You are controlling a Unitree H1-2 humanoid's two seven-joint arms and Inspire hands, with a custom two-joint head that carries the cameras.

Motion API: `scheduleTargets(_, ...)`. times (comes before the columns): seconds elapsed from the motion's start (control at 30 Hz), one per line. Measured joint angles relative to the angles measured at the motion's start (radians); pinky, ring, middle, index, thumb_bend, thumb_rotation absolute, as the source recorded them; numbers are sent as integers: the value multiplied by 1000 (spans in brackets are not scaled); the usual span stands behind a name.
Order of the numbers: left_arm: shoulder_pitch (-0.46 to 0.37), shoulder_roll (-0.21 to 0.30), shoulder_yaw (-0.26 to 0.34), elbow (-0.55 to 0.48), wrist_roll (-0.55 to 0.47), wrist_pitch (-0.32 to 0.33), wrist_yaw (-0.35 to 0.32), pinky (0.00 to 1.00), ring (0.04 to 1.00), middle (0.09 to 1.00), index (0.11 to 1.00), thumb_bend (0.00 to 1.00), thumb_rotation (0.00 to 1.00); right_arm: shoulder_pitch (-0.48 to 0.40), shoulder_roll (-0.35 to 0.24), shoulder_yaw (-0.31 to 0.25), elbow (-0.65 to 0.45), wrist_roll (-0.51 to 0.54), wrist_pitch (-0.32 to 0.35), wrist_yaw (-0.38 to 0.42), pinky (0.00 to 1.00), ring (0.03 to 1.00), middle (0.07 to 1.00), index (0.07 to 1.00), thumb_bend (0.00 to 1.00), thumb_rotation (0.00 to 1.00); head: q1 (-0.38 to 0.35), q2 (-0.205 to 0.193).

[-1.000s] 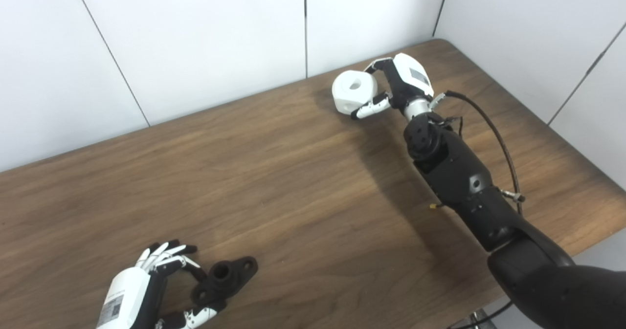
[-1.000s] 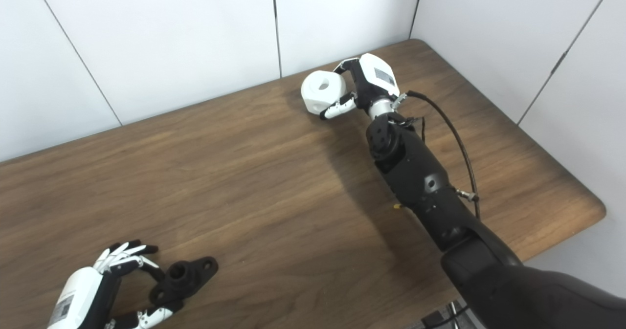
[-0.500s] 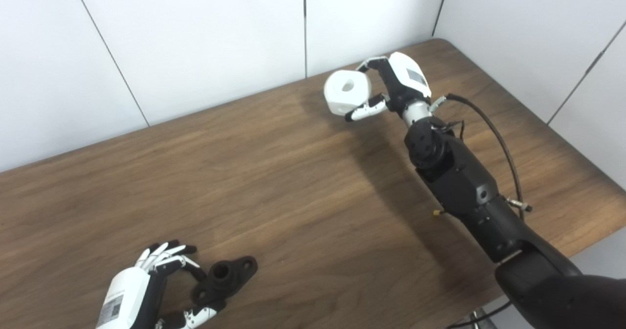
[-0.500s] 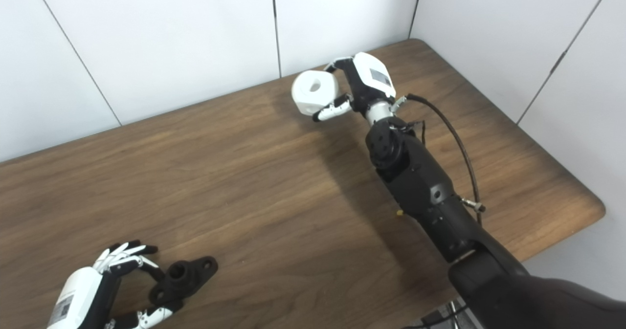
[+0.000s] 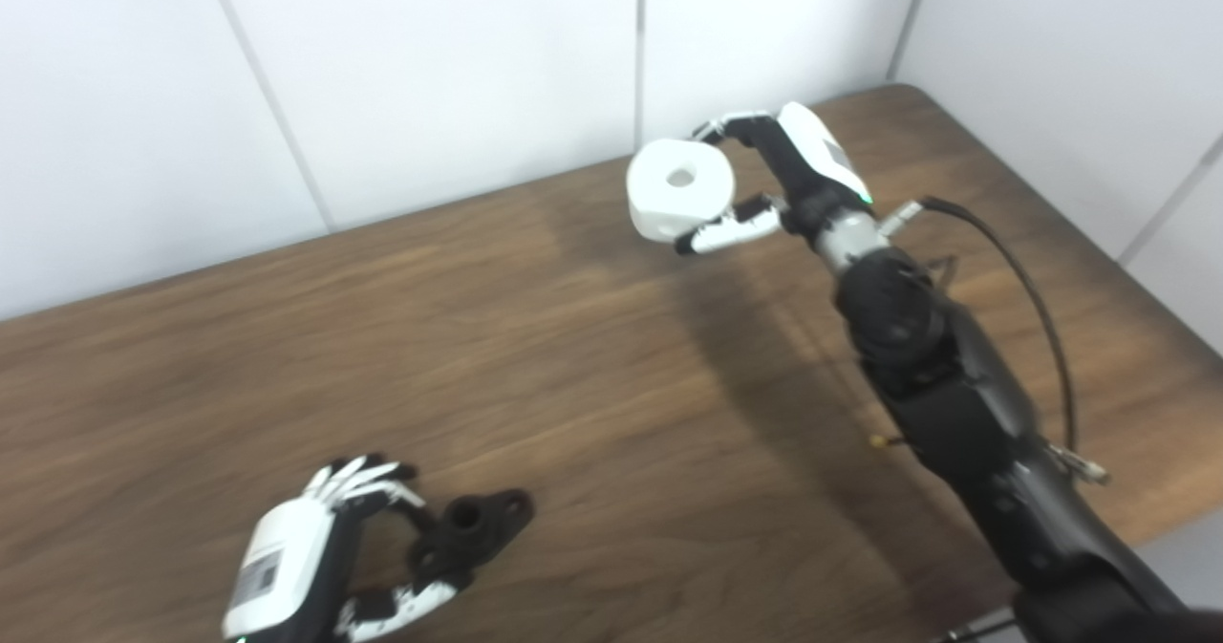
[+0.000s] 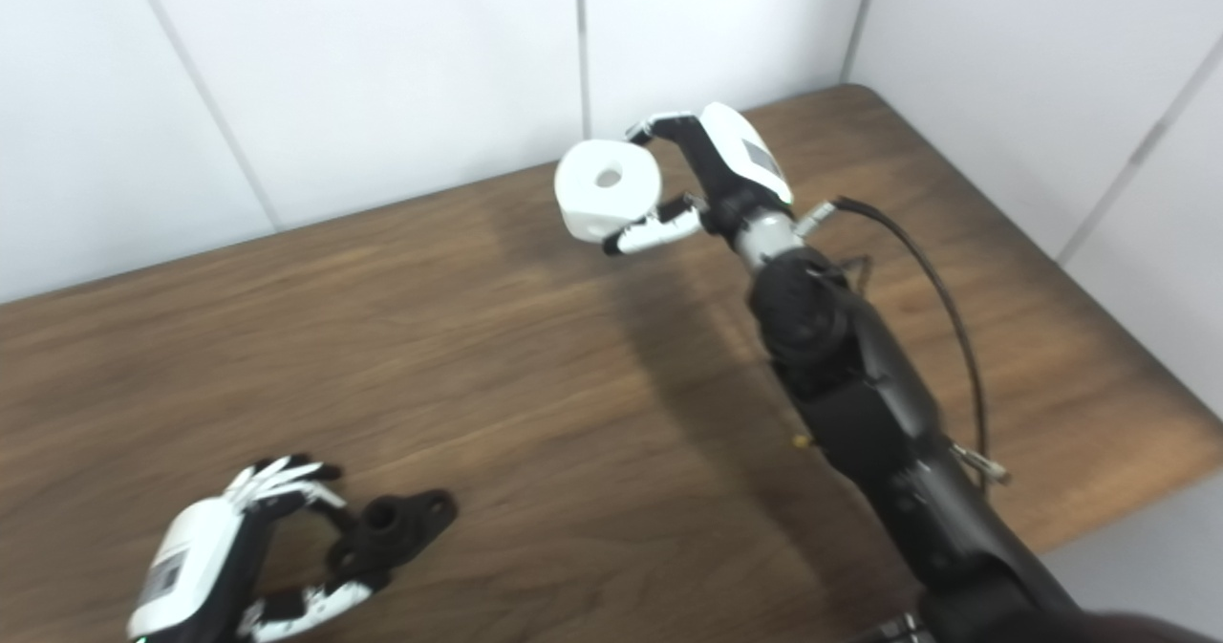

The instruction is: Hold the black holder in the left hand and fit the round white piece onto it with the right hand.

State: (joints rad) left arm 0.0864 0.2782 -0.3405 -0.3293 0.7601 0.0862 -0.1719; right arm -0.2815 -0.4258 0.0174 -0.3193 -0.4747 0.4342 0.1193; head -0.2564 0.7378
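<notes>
1. White round piece (image 5: 680, 189), chunky and matte with a small centre hole facing up, sits pinched in the right hand (image 5: 764, 180) above the far side of the counter (image 5: 573, 366), near the back wall.
2. Right hand is closed on the piece: fingers curl over its far edge, thumb presses its near side.
3. Black holder (image 5: 468, 533) lies flat on the counter near the front left; matte black, a short tube with a flange and bolt holes.
4. Left hand (image 5: 315, 557) is cupped around the holder's left end, fingers arched above and thumb below. Looks like contact, but can't tell if the grip is firm; the holder seems not lifted yet.
5. Step in hand, as I judge it: piece picked up, holder grasp being set, the two well apart.
6. Next move likely calls for lifting the holder with its tube up, carrying the piece across to the front left, and lining up hole with tube.
7. Counter is brown wood grain with a rounded corner; wall is plain white panels.
</notes>
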Motion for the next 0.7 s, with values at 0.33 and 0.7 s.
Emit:
scheduleTargets(0.33, -8, -38, -46, -33, 86, 98, -21, 929, 884, 787, 488, 516, 57, 48, 28, -57, -237, -60, 35, 312, 902, 860, 781, 482, 524, 142, 169, 45)
scheduleTargets(0.7, -19, -64, -68, -39, 125, 138, -35, 936, 881, 793, 488, 516, 56, 78, 45, -70, -389, -141, 35, 603, 865, 867, 791, 482, 524, 143, 207, 83)
